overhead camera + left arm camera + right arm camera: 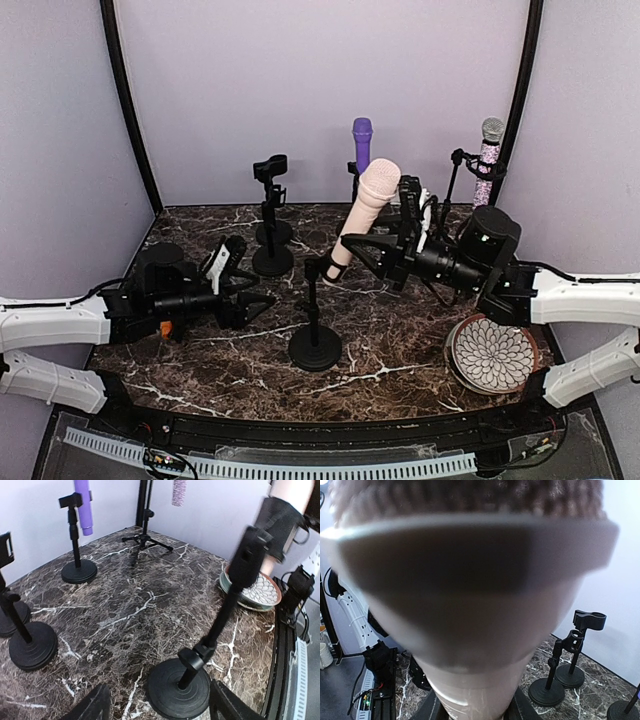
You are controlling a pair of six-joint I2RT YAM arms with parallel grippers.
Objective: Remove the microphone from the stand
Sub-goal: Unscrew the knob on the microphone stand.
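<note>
Bright even light, soft shadows on glossy marble table (400,345), pink microphone (470,580) blurred close in right wrist view, fisheye bending at left wrist edges.

The left arm (55,325) reaches in low, its left fingers (95,705) spread wide apart. The right arm (585,298) stretches inward, its right fingers (372,250) clamped.
</note>
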